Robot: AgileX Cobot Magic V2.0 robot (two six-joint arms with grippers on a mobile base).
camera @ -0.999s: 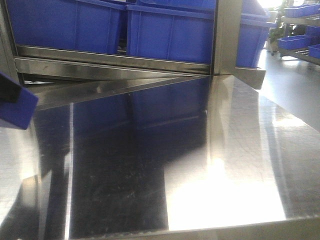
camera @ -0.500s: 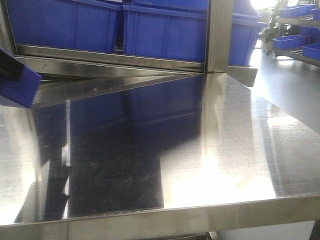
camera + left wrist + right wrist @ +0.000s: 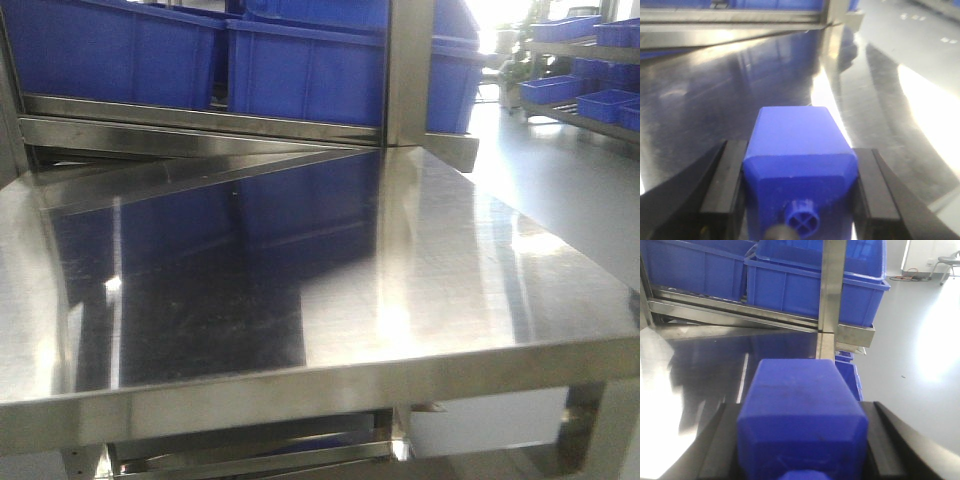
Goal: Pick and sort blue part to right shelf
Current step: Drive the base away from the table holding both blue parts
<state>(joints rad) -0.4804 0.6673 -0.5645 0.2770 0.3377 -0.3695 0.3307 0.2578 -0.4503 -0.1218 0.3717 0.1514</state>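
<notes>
In the left wrist view a blue part (image 3: 792, 130), a blocky plastic piece with a round cross-marked stud on its near face, sits between the black fingers (image 3: 725, 185), and my left gripper (image 3: 798, 150) is shut on it above the steel table (image 3: 715, 100). The right wrist view shows a second blue part (image 3: 797, 385) clamped the same way in my right gripper (image 3: 801, 405), held above the table's right end. Neither gripper appears in the front view. A shelf (image 3: 585, 112) carrying blue bins stands at the far right across the floor.
A steel rack behind the table holds large blue bins (image 3: 300, 70), with an upright steel post (image 3: 405, 70) at its right corner. The table's front edge (image 3: 300, 390) and right edge are in view. Open grey floor (image 3: 580, 190) lies to the right, and another blue bin (image 3: 847, 375) sits low by the post.
The front view has drawn back from the table and swung right, so the table's front edge now shows. The blue part seen at the left edge has left that view.
</notes>
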